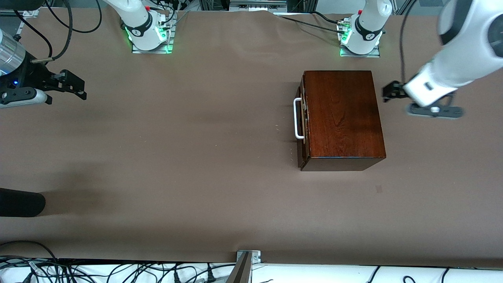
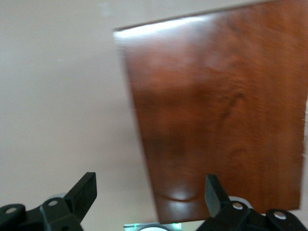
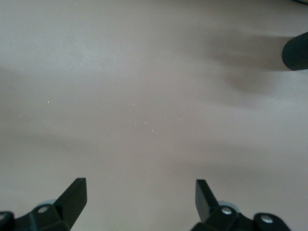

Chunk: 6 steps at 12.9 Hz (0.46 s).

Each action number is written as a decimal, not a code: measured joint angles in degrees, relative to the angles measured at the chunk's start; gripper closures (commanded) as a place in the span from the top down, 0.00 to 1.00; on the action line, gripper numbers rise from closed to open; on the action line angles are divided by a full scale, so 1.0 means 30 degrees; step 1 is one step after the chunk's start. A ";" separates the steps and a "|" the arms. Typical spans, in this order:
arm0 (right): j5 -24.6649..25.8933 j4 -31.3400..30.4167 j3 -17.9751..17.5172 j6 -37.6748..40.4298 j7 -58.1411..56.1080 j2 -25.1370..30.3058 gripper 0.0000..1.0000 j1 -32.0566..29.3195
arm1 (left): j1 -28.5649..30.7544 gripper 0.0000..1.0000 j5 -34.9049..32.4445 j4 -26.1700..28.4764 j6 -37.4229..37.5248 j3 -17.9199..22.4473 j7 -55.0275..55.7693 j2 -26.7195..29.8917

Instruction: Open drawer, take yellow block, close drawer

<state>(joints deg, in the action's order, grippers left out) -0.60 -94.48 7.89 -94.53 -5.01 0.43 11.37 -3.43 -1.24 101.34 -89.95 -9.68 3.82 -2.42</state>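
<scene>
The dark reddish-brown wooden box (image 1: 342, 114) stands toward the left arm's end of the table. Its drawer (image 1: 303, 151) looks pushed in, and the front with the white U-shaped handle (image 1: 297, 118) faces the right arm's end. The yellow block is hidden. My left gripper (image 1: 390, 91) is open and empty, in the air beside the box's back end; the left wrist view shows the box top (image 2: 216, 110) past the open left gripper (image 2: 148, 192). My right gripper (image 1: 72, 84) is open and empty above bare table at the right arm's end, as the right wrist view (image 3: 139, 192) shows.
A black rounded object (image 1: 19, 202) pokes in over the table edge at the right arm's end, nearer the front camera; it also shows in the right wrist view (image 3: 296, 50). A metal bracket (image 1: 247, 259) sits at the table's front edge. The arm bases (image 1: 149, 35) stand along the back.
</scene>
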 measured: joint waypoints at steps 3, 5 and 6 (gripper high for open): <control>0.0000 0.0008 0.0013 0.0000 0.0000 0.0000 1.00 -0.0003 | -0.0438 1.00 0.0048 -0.1572 -0.0107 -0.3305 0.3166 -0.2415; 0.0000 0.0009 0.0026 0.0000 0.0000 0.0000 1.00 -0.0004 | -0.1540 1.00 0.0044 -0.3196 -0.0465 -0.4163 0.5852 -0.4412; 0.0000 0.0010 0.0032 0.0000 0.0000 0.0000 1.00 -0.0003 | -0.2282 1.00 -0.0054 -0.3832 -0.0935 -0.4198 0.6852 -0.5261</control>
<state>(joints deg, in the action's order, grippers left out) -0.60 -94.45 7.98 -94.53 -5.01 0.43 11.36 -10.28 -1.41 89.84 -92.75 -22.27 24.38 -18.21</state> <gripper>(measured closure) 0.000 0.000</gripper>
